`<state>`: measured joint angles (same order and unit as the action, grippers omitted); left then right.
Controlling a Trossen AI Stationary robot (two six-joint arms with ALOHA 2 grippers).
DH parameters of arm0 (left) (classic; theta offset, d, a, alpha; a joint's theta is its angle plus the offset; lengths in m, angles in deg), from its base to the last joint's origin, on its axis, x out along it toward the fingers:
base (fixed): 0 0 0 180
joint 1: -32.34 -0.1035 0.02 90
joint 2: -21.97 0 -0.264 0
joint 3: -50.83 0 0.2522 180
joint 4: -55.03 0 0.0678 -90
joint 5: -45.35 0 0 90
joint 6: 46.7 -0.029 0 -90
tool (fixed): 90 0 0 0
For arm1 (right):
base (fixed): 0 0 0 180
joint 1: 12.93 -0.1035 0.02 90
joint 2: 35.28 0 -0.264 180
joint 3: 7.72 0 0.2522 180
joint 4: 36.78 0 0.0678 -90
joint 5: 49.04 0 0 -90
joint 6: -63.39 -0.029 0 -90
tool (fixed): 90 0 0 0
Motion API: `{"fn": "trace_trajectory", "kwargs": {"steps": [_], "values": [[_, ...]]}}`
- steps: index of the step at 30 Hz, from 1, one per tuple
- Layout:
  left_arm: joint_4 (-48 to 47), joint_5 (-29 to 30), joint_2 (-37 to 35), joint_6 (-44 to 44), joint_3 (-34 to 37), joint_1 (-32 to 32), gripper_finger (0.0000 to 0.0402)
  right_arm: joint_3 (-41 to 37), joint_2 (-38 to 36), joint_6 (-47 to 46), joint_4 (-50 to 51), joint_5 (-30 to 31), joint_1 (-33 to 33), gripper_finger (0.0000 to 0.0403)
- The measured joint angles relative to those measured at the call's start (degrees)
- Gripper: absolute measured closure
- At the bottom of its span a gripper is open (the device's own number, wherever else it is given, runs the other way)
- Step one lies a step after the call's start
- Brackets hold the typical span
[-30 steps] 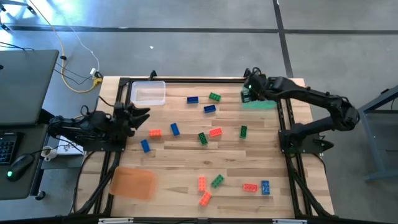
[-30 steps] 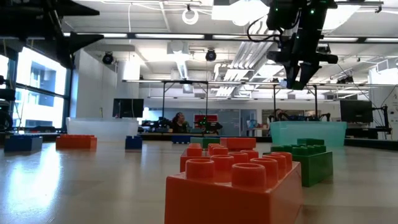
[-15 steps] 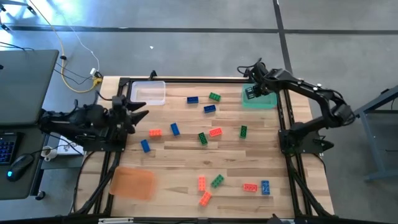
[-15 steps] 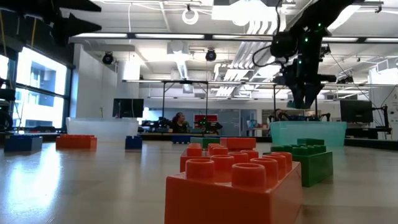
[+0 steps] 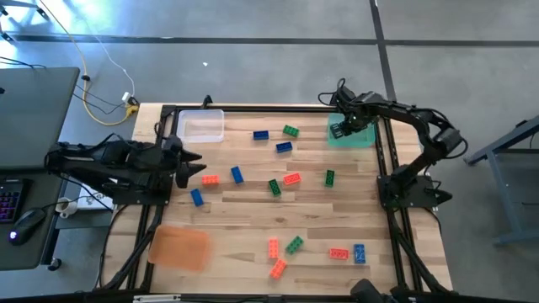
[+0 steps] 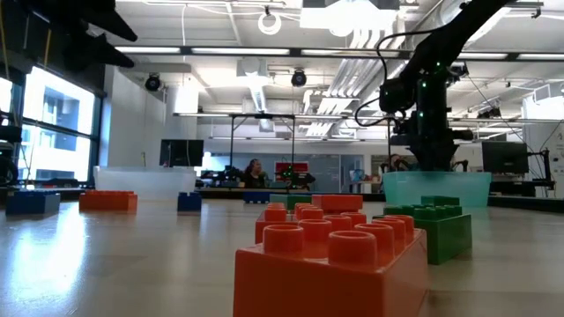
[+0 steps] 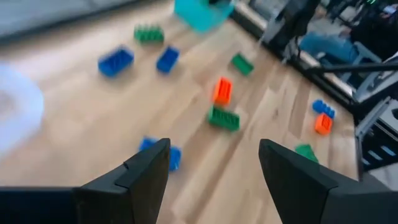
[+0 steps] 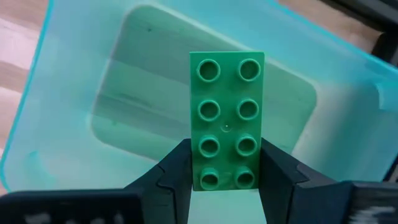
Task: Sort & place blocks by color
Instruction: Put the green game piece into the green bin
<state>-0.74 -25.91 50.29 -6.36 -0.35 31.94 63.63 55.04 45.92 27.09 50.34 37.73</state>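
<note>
Blue, green and orange-red blocks lie scattered flat on the wooden table (image 5: 253,210). My right gripper (image 5: 338,129) hangs over the green tray (image 5: 358,137) at the far right and is shut on a green block (image 8: 227,124) with eight studs. In the low view, my right gripper (image 6: 432,145) reaches down to the green tray's rim (image 6: 436,180). My left gripper (image 5: 195,162) is open near the table's left edge, just left of an orange block (image 5: 210,179). In the left wrist view, my left gripper (image 7: 214,177) is open, with blocks ahead of it. My right gripper pinches the green block between its two fingers (image 8: 177,171), on the two long sides at one end (image 8: 227,177). The fingers point down from above. The block is lifted clear, studs facing the wrist camera, above the tray's floor (image 8: 155,93).
A clear tray (image 5: 200,126) sits at the far left and an orange tray (image 5: 179,247) at the near left. Blocks cluster mid-table (image 5: 274,187) and toward the near edge (image 5: 294,245). A dark frame (image 5: 383,168) borders the table. A laptop (image 5: 25,109) lies off to the left.
My right gripper, still holding the green block, has dropped from high above the table down to the green tray's rim. My left gripper has shifted slightly toward the near edge, closer to the orange block.
</note>
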Motion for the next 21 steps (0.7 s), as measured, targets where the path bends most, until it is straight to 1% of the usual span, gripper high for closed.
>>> {"fn": "trace_trajectory", "kwargs": {"steps": [3,5,10,14,18,21], "values": [[-3.7,-3.7,2.0,7.4,-1.0,0.0,0.0167,0.0,0.2,0.0,0.0,0.0,0.0,0.0267],[-5.5,-7.4,3.0,11.9,-1.2,0.0,0.0167,0.0,0.3,0.0,0.0,0.2,0.0,0.0263],[-9.8,-14.9,5.8,20.7,-1.2,0.0,0.0167,0.0,0.3,0.2,0.0,0.6,0.0,0.0259],[-11.8,-16.6,7.5,22.8,-1.2,0.0,0.0167,0.0,0.3,1.2,0.1,0.5,0.0,0.0258],[-11.8,-16.6,8.4,25.5,-1.2,0.0,0.0167,0.0,0.3,1.3,0.0,-1.4,0.0,0.0257],[-12.2,-16.6,8.5,27.9,-1.2,0.0,0.0167,0.0,0.3,0.9,0.0,-1.3,0.0,0.0256]]}}
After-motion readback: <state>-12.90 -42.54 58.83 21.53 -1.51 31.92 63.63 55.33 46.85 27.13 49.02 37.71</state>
